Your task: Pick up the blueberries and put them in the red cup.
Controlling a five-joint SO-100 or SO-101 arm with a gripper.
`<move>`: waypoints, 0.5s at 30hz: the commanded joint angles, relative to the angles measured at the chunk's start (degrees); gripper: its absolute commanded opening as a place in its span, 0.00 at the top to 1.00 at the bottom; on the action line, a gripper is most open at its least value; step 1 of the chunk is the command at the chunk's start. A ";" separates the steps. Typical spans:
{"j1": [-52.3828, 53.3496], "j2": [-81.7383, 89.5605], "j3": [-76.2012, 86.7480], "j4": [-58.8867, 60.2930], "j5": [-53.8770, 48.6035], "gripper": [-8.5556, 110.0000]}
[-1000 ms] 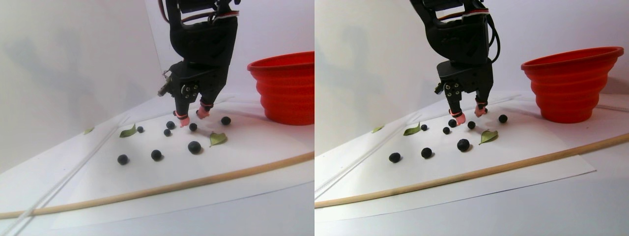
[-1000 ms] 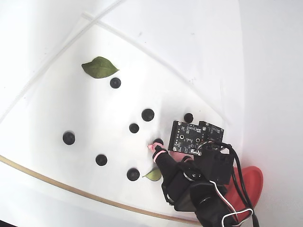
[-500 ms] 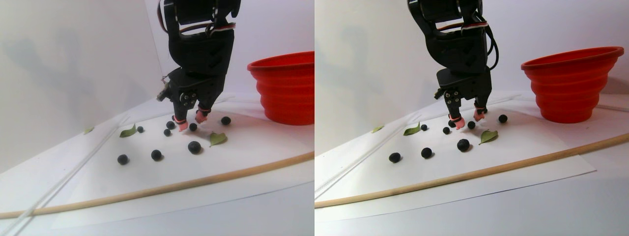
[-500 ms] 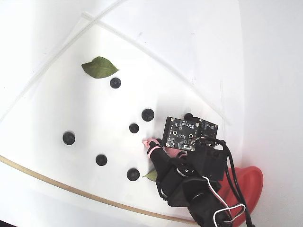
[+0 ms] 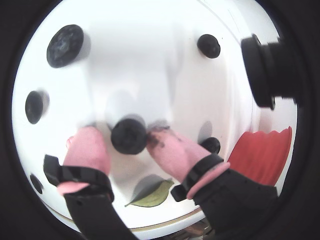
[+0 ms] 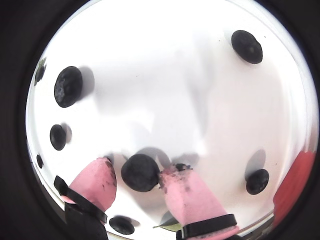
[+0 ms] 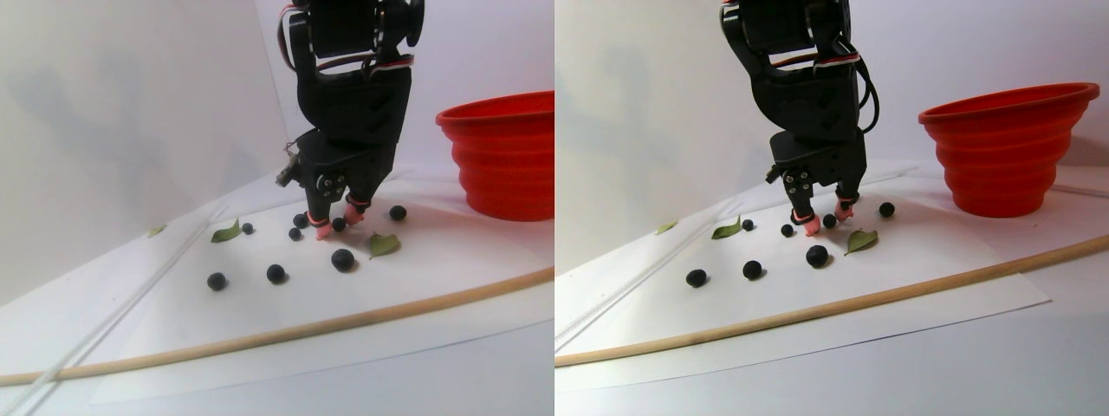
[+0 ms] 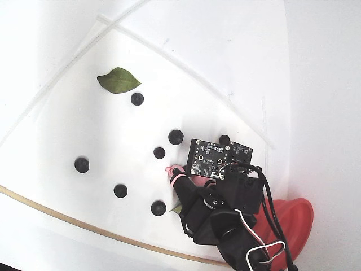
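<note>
The gripper (image 6: 138,174) sat low on the white sheet (image 8: 113,135), pink fingertips (image 5: 89,146) open around one of the blueberries (image 5: 129,136), seen in both wrist views and the front view. The overhead view hid it beneath the arm; other berries lay scattered apart. The red cup (image 7: 502,156) stood cropped nearby.

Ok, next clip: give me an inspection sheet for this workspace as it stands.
Surface: white sheet on a white table.
Job's things: blueberries scattered loose on the sheet; one blueberry sits between the pink fingertips; red cup upright at the sheet's edge, contents not visible.
Clutter: green leaves, one at the far side; wooden rod along the near edge.
Gripper: gripper lowered to the sheet, straddling that berry; contact unclear.
Cables: wires on the arm.
Surroundings: plain white wall.
</note>
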 commanded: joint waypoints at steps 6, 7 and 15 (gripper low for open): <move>-0.53 0.00 -1.85 -1.58 0.09 0.80; -0.53 0.00 -1.85 -1.58 0.09 0.81; -0.09 -0.18 -1.41 -1.58 -0.26 0.83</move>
